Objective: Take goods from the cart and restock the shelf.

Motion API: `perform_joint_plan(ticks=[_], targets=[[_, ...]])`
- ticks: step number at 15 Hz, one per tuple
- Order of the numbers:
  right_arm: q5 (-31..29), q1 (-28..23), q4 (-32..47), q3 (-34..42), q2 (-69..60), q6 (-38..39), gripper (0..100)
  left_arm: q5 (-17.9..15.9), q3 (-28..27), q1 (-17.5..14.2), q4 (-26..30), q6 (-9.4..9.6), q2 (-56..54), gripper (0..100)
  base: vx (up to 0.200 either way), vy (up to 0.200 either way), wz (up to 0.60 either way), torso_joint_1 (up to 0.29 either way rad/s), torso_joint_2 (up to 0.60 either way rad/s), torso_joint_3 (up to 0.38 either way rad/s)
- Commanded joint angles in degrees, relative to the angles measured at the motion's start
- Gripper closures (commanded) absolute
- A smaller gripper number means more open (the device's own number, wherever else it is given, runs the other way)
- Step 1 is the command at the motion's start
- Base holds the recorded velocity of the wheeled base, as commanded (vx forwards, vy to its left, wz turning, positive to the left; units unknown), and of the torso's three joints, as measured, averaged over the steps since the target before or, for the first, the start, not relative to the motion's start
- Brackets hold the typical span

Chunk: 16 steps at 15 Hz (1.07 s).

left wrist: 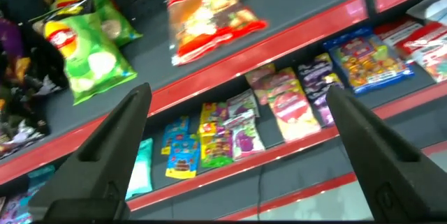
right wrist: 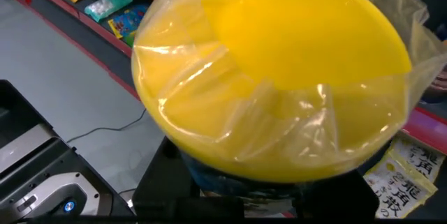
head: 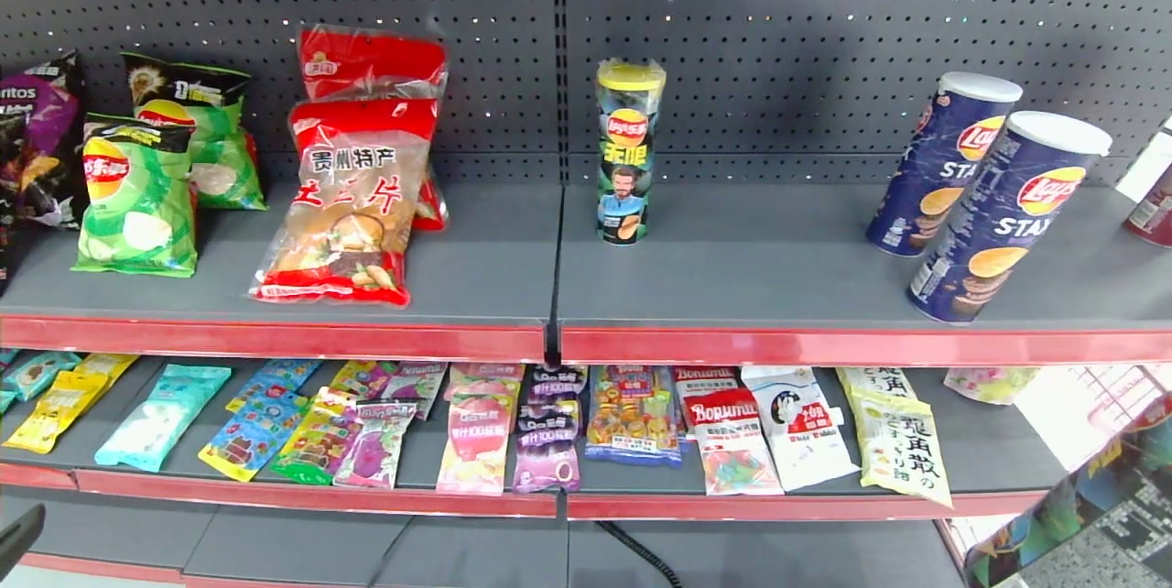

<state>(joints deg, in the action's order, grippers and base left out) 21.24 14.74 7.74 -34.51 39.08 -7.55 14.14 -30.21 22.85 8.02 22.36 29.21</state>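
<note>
A chip can with a yellow lid under loose clear wrap sits right in front of the right wrist camera, and my right gripper is shut on its dark body below the lid. In the head view the same can leans in at the lower right corner, in front of the shelf. My left gripper is open with nothing between its fingers, held in front of the two shelves; its tip shows at the lower left of the head view. A matching yellow-lidded can stands upright mid-way along the upper shelf.
On the upper shelf lie green chip bags at the left, red snack bags beside them and two blue cans leaning at the right. The lower shelf holds several candy packets. A black cable hangs below.
</note>
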Motion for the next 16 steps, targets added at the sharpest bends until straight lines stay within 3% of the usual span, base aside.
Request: perform_joint_plan(ticks=[1, 4, 6, 10, 16], targets=[[0.03, 0.03, -0.01, -0.03, 0.12, -0.01, 100, 0.01, -0.03, 0.01, -0.02, 0.05, -0.03, 0, 0.000, 0.200, 0.00, 0.007, 0.01, -0.012], [-0.05, 1.61, -0.01, 0.15, 0.20, 0.08, 100, 0.01, -0.03, 0.01, -0.02, 0.41, 0.15, 0, 0.000, 0.133, 0.00, 0.003, 0.00, 0.002], [0.03, 1.79, -0.09, 0.06, 0.38, -0.01, 100, 0.01, 0.06, 0.01, -0.02, 2.25, 0.23, 0, 0.000, 0.000, 0.00, 0.000, 0.00, 0.000], [-0.05, 5.04, -0.01, -0.03, 0.12, 0.08, 100, 0.01, 0.06, 0.01, 0.06, 2.25, 0.50, 0, 0.000, 0.000, 0.00, 0.000, 0.00, 0.000], [-0.05, 5.39, -0.01, -0.03, 0.12, -0.01, 100, 0.54, 0.06, 0.01, 0.06, 2.34, 0.50, 0, 0.200, 0.000, 0.00, 0.000, 0.00, 0.004]])
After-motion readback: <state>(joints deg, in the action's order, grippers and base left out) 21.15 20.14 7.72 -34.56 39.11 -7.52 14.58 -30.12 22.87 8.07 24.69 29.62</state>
